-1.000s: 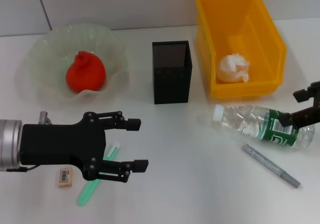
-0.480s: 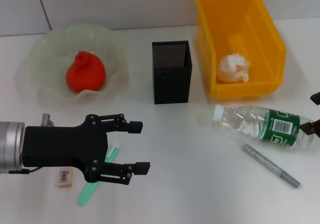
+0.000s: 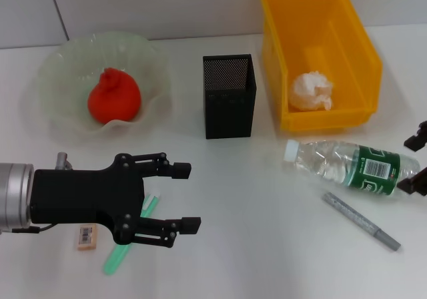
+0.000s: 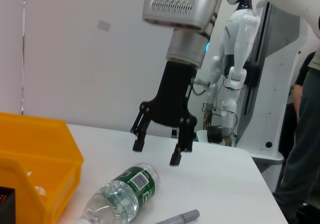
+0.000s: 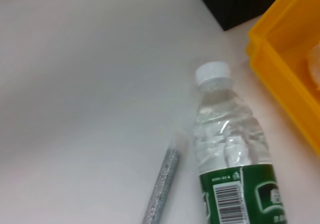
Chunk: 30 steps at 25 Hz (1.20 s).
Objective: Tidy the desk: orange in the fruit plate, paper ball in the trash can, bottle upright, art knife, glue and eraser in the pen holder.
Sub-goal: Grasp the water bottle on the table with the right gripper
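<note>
Head view: you've got the left gripper hovering over the desk w/ fingers spread wide, nothing held. The green glue stick lies partly under its palm, between the two fingers' bases; the eraser sits just beside it, on the robot's left. The orange is in the fruit plate. The paper ball is in the yellow trash bin. The black mesh pen holder stands between plate and bin. The water bottle lies on its side, cap toward the pen holder. The right gripper is at the frame's right edge, fingers apart either side of the bottle's base end, holding nothing. The grey art knife lies just beside the bottle, on the near side.

Left wrist view: you see what the head view cuts off, i.e. the whole right gripper hanging fingers-down, open, fingertips above the desk and clear of the bottle, which lies just below and nearer the camera. Bin corner and knife tip also show.

Right wrist view: no fingers visible. Bottle close up, white cap, green label w/ barcode; knife alongside, near but apart. Bin wall and pen holder corner at the edge.
</note>
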{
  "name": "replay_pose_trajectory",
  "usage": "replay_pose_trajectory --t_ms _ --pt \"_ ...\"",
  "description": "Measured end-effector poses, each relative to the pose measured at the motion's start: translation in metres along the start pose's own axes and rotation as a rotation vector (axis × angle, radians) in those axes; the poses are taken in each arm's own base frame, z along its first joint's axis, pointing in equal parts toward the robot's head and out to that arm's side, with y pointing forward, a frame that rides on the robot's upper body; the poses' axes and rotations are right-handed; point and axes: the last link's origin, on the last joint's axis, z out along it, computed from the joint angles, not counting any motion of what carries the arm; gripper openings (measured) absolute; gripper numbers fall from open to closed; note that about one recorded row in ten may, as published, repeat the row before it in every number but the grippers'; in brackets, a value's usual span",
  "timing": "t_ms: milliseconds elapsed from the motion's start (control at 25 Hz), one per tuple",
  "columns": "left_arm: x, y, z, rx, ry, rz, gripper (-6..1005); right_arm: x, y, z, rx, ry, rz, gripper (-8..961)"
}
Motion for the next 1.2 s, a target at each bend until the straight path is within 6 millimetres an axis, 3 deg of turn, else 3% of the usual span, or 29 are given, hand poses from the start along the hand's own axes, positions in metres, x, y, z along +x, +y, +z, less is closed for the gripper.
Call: replay_pose_trajectory --t_ms 120,1200 --pt "0.0 0.0 0.0 0.001 0.0 -0.001 843 -0.006 -0.001 0.009 0.006 0.012 -0.027 825" --pt "-0.001 0.0 0.0 0.001 0.001 0.002 842 -0.02 -0.009 0.02 0.012 0.033 -0.068 826"
